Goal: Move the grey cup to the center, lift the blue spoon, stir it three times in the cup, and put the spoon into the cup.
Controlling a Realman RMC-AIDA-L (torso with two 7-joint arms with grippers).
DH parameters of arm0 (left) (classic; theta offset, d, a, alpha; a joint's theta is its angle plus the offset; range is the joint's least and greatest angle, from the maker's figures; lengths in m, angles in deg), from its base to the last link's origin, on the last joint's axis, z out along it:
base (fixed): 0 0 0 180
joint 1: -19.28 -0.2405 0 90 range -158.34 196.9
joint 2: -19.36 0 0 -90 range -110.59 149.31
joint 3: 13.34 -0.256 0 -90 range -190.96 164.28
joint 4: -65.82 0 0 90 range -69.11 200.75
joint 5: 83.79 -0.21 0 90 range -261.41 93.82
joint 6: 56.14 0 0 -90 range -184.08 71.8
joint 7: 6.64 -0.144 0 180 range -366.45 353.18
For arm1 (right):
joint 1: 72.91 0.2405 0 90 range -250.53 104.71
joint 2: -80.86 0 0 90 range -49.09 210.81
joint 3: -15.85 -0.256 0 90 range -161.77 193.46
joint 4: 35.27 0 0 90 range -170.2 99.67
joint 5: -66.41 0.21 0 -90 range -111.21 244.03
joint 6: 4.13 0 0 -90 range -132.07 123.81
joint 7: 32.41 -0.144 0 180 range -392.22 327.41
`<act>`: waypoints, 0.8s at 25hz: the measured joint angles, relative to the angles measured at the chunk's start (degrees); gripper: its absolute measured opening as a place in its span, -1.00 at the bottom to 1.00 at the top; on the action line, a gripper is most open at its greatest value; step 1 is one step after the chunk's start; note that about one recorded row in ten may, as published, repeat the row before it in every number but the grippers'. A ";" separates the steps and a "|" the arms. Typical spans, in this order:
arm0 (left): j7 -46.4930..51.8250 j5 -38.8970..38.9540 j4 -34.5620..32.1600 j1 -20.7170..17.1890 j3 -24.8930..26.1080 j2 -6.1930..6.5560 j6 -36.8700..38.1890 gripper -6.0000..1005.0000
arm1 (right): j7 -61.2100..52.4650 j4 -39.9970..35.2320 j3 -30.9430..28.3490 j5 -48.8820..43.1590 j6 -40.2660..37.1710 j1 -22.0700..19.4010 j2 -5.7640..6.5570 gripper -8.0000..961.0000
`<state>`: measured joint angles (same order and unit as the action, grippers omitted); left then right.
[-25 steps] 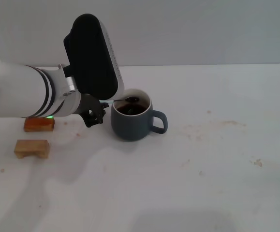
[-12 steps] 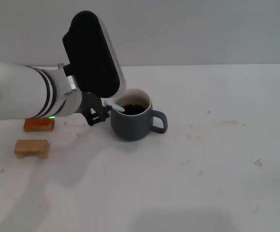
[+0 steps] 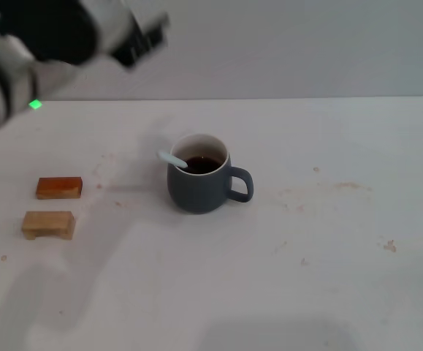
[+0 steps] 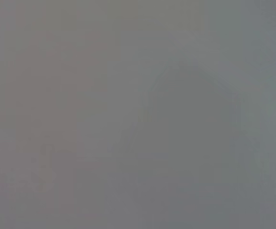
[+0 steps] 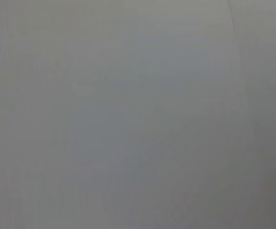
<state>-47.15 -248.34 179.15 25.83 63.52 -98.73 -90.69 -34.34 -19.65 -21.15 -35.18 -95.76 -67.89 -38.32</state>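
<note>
The grey cup (image 3: 200, 183) stands near the middle of the white table, its handle pointing to the right, with dark liquid inside. The blue spoon (image 3: 172, 159) rests in the cup, its pale handle leaning out over the left rim. My left gripper (image 3: 142, 40) is raised high at the top left of the head view, far above and left of the cup, blurred and holding nothing. The right arm is out of view. Both wrist views show only plain grey.
Two small wooden blocks lie at the left: an orange-brown one (image 3: 59, 187) and a paler one (image 3: 47, 224) in front of it. The white table (image 3: 306, 278) has faint stains at the right.
My left gripper has let go of the spoon and risen up and to the left, away from the cup. The spoon stays in the cup, leaning on the left rim.
</note>
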 joint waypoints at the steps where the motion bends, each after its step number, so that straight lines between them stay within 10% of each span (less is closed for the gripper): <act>1: 0.72 0.10 1.03 -2.67 -0.67 0.05 6.86 0.23 | 0.00 0.02 0.00 0.00 -0.15 -0.12 0.00 -0.99; 11: 8.36 2.71 -5.48 -17.54 -11.77 0.35 59.00 0.25 | 0.00 0.12 0.00 0.00 -0.79 -0.47 0.00 -0.99; 20: 32.63 1.18 -27.81 -16.51 -8.61 1.33 82.10 0.26 | 0.00 0.62 1.29 -0.06 -1.35 -0.26 -0.05 -0.99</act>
<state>-14.52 -247.15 151.34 9.32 54.91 -97.40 -8.59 -34.34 -19.02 -19.87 -35.24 -97.11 -68.15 -38.37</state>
